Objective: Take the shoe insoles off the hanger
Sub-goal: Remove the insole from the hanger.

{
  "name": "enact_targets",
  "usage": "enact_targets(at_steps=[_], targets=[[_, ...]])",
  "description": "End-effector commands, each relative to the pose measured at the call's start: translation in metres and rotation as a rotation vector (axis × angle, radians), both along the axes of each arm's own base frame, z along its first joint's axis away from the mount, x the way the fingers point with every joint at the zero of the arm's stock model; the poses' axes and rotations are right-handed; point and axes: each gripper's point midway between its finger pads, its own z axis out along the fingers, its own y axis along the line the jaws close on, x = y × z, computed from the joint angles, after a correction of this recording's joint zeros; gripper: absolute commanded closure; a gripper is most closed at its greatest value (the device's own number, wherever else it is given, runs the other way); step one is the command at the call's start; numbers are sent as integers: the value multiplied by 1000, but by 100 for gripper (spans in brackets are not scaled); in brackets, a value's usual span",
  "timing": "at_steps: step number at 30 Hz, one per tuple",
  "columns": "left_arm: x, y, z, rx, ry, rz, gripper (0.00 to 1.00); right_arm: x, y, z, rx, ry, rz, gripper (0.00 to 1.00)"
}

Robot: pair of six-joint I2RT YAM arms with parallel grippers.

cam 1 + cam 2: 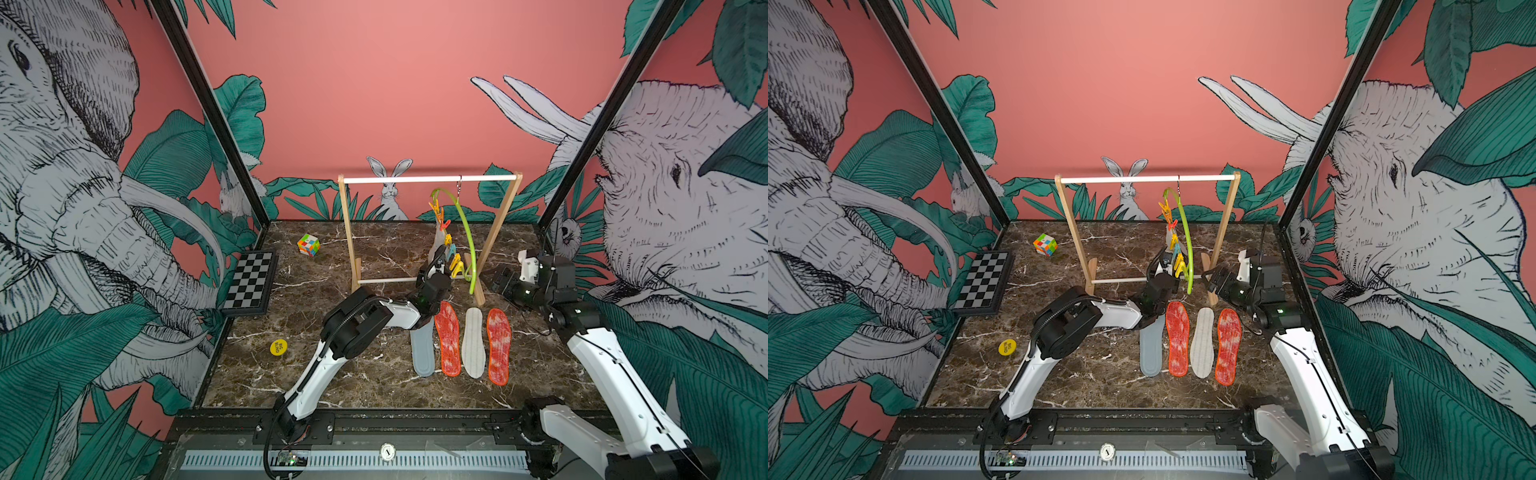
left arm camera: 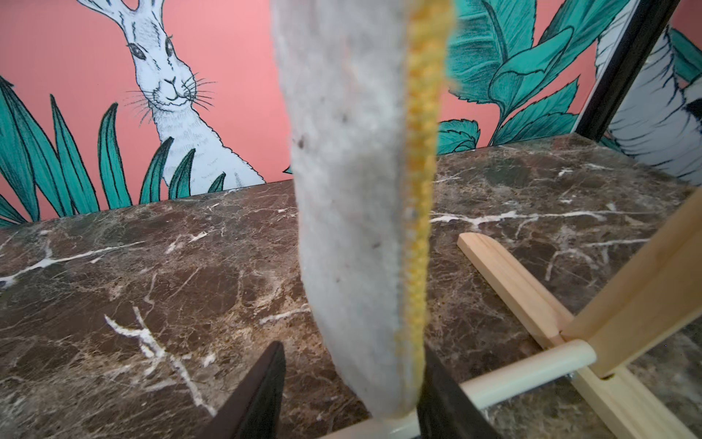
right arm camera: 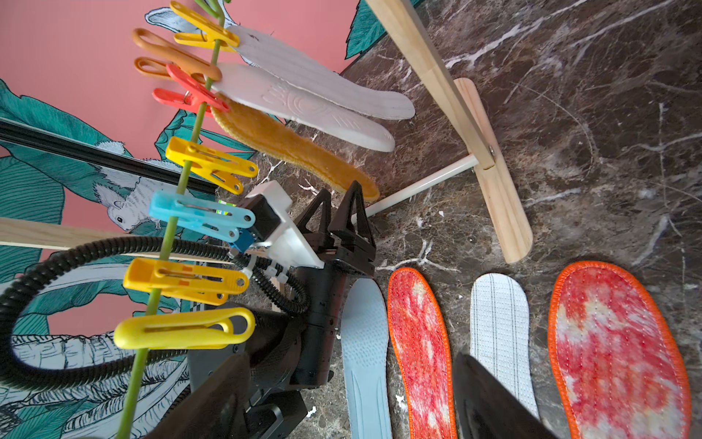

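Observation:
The lime-green hanger (image 1: 467, 232) (image 3: 182, 178) hangs from the rack's rod with coloured clips along it. Three shoe insoles are still clipped on: a mustard one (image 3: 292, 148) (image 2: 353, 190) and two white ones (image 3: 304, 102). My left gripper (image 2: 353, 347) (image 1: 436, 262) straddles the mustard insole's lower tip. One finger (image 2: 437, 384) touches its yellow edge and the other stands apart, so it is open. Flat on the table lie a blue-grey insole (image 1: 423, 353), two red ones (image 1: 449, 340) (image 1: 498, 347) and a light grey one (image 1: 473, 343). My right gripper (image 3: 349, 410) (image 1: 498, 282) is open and empty beside the hanger.
The wooden rack (image 1: 428, 179) stands at the back, with its feet and lower bar (image 2: 524, 365) near my left gripper. A colour cube (image 1: 308, 244), a chessboard (image 1: 251, 282) and a yellow disc (image 1: 278, 347) lie to the left.

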Motion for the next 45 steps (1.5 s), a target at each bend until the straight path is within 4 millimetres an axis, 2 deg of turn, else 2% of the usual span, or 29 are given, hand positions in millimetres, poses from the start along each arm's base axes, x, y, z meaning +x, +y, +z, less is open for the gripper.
enact_targets(at_steps=[1,10,16,19,25,36,38,42,45], targets=[[-2,12,21,-38,-25,23,54,3,2,5,18,-28,7,16],[-10,41,44,-69,-64,48,82,9,8,9,59,-37,19,19],[-15,61,63,-84,-87,62,95,17,14,18,105,-55,28,22],[-17,71,69,-89,-90,71,98,23,17,21,137,-61,27,24],[-23,91,73,-91,-88,87,100,36,23,23,194,-59,21,27],[-28,123,76,-90,-75,127,100,55,36,44,284,-98,2,28],[-28,126,76,-89,-74,131,100,59,43,50,303,-106,2,31],[-29,136,76,-97,-69,148,100,69,58,61,337,-124,-3,44],[-29,142,75,-106,-65,156,100,76,70,69,349,-140,-16,47]])
